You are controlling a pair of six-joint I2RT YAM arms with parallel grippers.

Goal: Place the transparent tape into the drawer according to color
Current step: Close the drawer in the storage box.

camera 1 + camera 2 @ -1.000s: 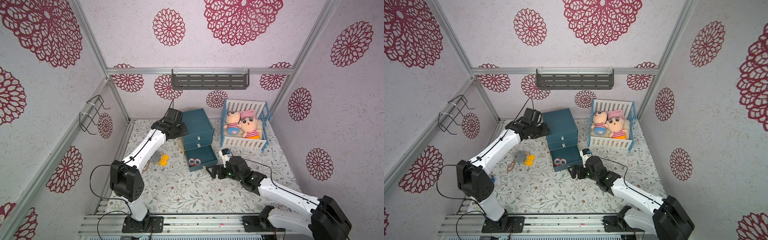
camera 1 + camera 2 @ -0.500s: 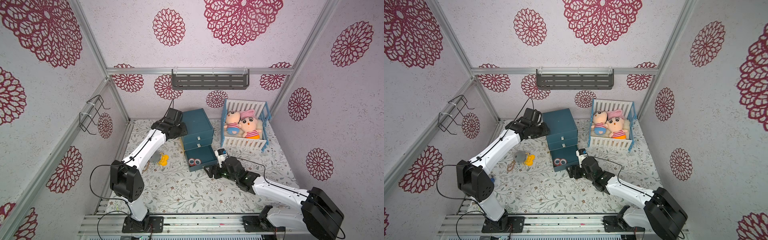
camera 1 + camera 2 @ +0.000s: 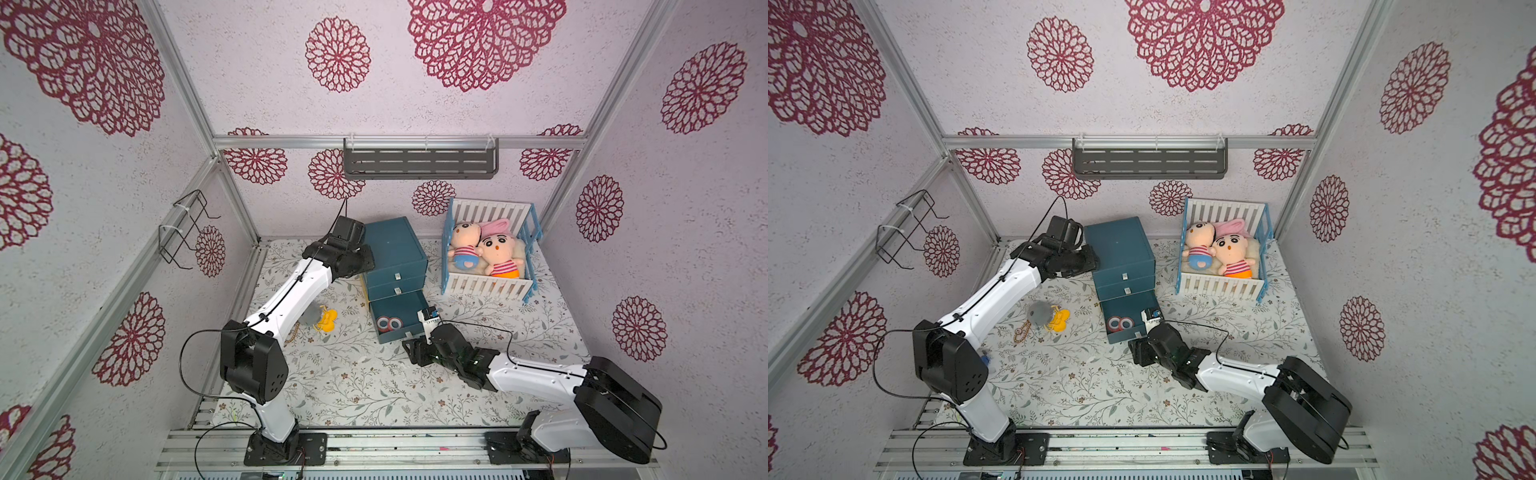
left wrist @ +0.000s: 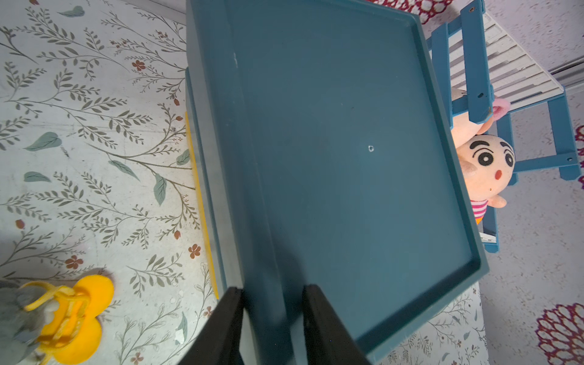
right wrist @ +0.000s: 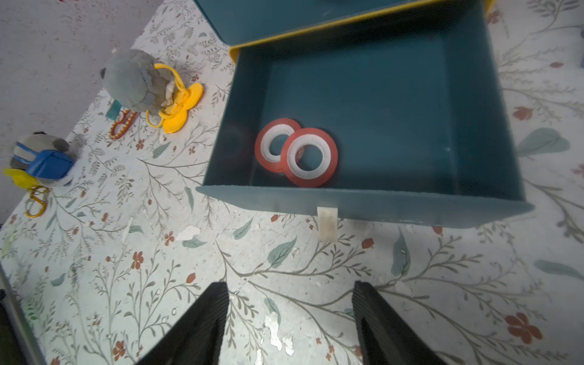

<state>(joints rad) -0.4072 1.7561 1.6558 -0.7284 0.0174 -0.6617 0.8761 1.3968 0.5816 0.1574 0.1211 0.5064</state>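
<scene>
Compared with a second ago, the right end effector (image 5: 289, 286) sits further across the front of the open drawer and its jaws stand narrower, while the tape and the left arm lie as they did. Two red tape rings (image 5: 289, 155) rest flat on the floor of the bottom drawer (image 5: 379, 202), overlapping each other, close to its front wall. No purple or yellow ring is in sight, and the two upper drawers are shut, so whether those hold tape cannot be told. A small white handle (image 5: 327, 224) juts from the drawer's front. The right end effector hovers low over the desk (image 5: 158, 252) just in front of it, jaws parted and empty, roughly in line with that tab. That placing suggests the red pair is dealt with and the next job is pushing this drawer home. Up on the cabinet (image 4: 347, 158), the left end effector (image 4: 271, 289) straddles the raised rim of the top and looks clamped on it, probably bracing the cabinet against that push. Beside the cabinet a grey plush keyring (image 5: 136, 82) lies on the desk, well apart from the drawer and out of the way of its travel.
</scene>
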